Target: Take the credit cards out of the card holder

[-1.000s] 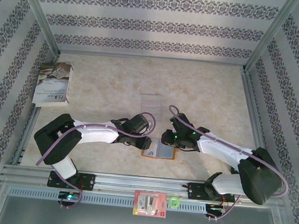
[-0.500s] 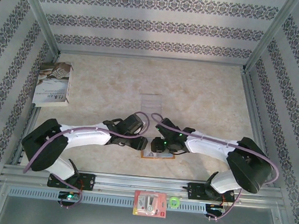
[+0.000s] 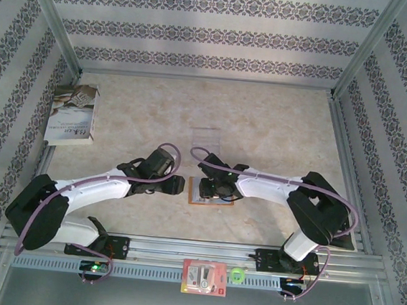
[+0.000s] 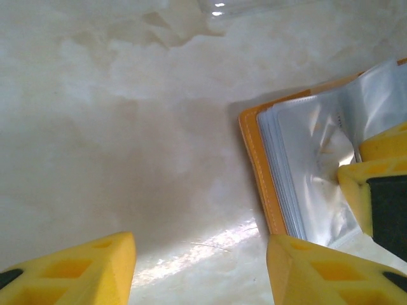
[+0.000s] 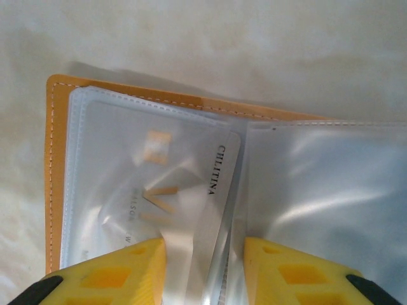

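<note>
Left fingers (image 4: 82,267) spread, empty, backed off card holder (image 5: 54,159); right fingers (image 5: 114,273) moved in — part-spread astride credit card (image 5: 219,190), not pinching; we judge pull-out next.

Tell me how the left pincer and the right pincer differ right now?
The left pincer is spread wide over bare table beside the card holder; the right pincer stands narrower over its open pockets. The left has nothing between its fingers; the right straddles a pale card. Both have yellow fingers.

A robot test cell: an aluminium-framed booth (image 3: 180,250) with patterned wallpaper walls (image 3: 208,34) around a marble-look tabletop (image 3: 278,124).
</note>
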Controlling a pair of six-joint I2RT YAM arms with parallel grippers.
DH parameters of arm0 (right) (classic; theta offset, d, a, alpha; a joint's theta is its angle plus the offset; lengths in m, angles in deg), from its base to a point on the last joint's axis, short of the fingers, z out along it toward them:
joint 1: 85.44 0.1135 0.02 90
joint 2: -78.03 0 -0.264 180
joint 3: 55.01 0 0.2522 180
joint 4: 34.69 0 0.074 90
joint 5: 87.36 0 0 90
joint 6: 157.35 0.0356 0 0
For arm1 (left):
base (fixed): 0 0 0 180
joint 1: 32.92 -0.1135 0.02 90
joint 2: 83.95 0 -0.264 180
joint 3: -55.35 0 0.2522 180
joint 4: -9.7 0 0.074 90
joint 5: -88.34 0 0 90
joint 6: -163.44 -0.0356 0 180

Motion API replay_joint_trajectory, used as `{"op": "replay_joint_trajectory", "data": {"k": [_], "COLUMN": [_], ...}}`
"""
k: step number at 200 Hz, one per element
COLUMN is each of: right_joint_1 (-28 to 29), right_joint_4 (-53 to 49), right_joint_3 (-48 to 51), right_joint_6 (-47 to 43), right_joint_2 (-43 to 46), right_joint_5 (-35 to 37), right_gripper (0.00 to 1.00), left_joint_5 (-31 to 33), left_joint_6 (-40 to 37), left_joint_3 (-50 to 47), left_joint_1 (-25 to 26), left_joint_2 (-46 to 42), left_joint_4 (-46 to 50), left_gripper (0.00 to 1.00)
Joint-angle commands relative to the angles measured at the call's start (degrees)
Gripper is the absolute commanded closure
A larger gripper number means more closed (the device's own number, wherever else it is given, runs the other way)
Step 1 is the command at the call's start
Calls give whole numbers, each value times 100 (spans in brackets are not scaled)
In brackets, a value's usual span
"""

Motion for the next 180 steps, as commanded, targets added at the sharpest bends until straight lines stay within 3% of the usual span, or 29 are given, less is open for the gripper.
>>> {"op": "replay_joint_trajectory", "data": {"k": [1, 33, 41, 64, 79, 96, 119, 142, 180], "right_joint_1": [-66, -145, -184, -368, -526, -613, -674, -818, -938], "right_joint_4": [-12, -36, 54, 256, 435, 568, 717, 890, 935], "right_joint_3": [-156, 177, 269, 319, 332, 298, 314, 449, 599], "right_joint_6": [-74, 4, -2, -5, 63, 126, 222, 387, 440], "right_joint_2": [-97, 643, 883, 1160, 1009, 741, 497, 328, 323], "right_joint_5": [159, 200, 122, -404, -793, -1060, -1203, -1436, -1564], "right_gripper": [57, 54, 59, 86, 94, 95, 95, 93, 88], "left_joint_5": [-89, -226, -234, -297, -436, -582, -759, -632, -607], "left_joint_6": [47, -21, -47, -125, -101, -53, -54, -213, -221], "left_joint_3": [-5, 174, 220, 331, 447, 569, 755, 990, 920], "left_joint_1": [-64, -55, -47, -12, 6, 58, 182, 314, 314], "left_joint_2": [-139, -144, -146, 13, 297, 690, 1062, 1393, 1625], "left_joint_4": [2, -54, -90, -380, -616, -883, -1163, -901, -963], "left_gripper": [43, 41, 41, 44, 51, 57, 57, 49, 46]}}
